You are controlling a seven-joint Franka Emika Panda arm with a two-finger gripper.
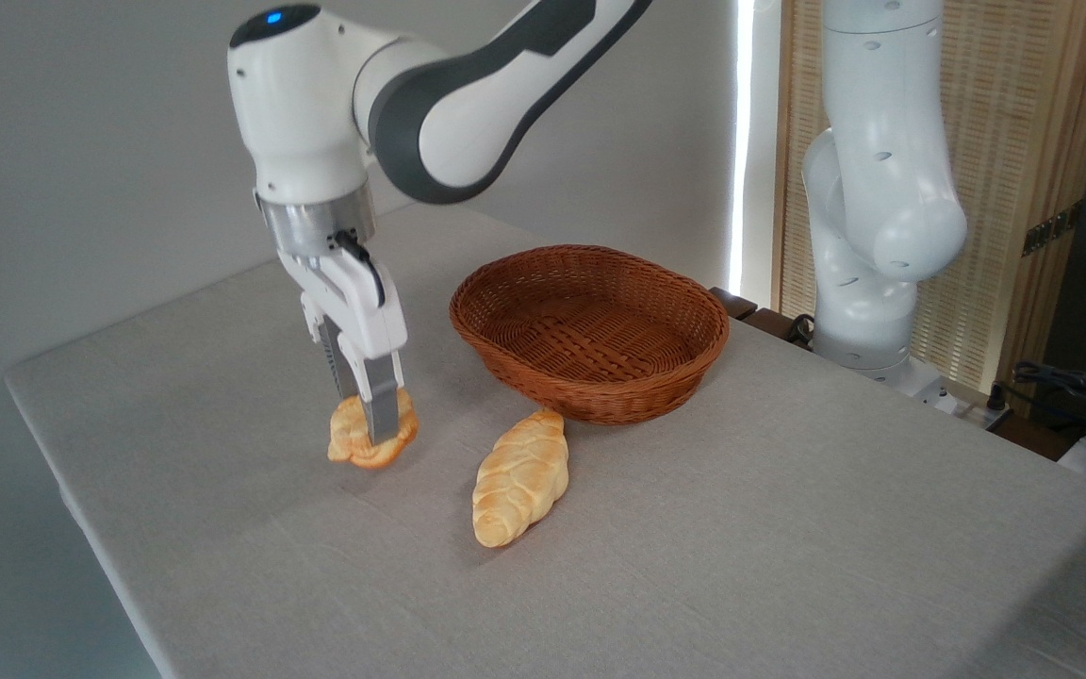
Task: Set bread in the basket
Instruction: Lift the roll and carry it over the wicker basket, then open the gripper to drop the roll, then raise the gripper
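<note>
A plain grey wall stands behind a table (222, 528) covered in a pale grey cloth, and to the far right a slatted wooden screen lets in a strip of bright light.

Toward the left of the table the white arm (468, 85) reaches in from the upper middle, bends at a grey-banded joint and turns its wrist straight down, so that the gripper (375, 424) hangs vertical over the cloth. Its two fingers are lowered on either side of the bread (354, 441) and pinch it between them; the nearer finger (381, 405) covers the middle of the bun. The bread is a small lumpy bun, golden-orange at the base and paler on top, and it sits at or just above the cloth, with a faint shadow under it; whether it is lifted clear cannot be told.

Just right of it lies a longer pale-yellow braided loaf (519, 479), slanted, its far end near the foot of the basket (590, 377). The basket is oval, reddish-brown wicker, shallow with flared sides, and holds nothing. The bread is well apart from it, to its left.

At the right edge stands a second white robot arm.
</note>
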